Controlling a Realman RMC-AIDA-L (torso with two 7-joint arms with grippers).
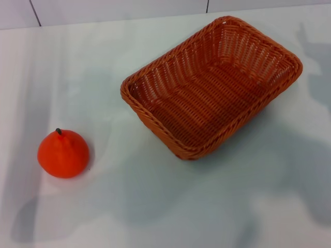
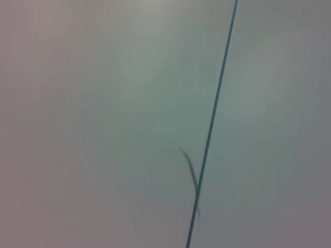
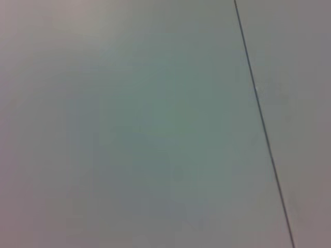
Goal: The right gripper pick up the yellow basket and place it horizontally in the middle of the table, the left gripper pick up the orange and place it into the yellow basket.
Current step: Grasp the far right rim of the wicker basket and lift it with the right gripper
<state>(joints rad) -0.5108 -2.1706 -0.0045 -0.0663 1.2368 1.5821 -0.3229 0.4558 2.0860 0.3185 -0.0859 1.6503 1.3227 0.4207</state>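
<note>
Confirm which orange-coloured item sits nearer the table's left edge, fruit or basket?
The orange: round, dark-stemmed, front left. The orange-brown basket, woven and rectangular, sits farther back, toward the right.

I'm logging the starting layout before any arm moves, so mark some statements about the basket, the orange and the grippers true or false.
1. The orange-brown basket is empty. True.
2. The orange lies inside the basket. False: it sits on the table, apart from the basket, toward the robot's left.
3. The basket lies askew to the table's edge. True.
4. A gripper is holding the basket's rim. False: no gripper shows in any view.
</note>
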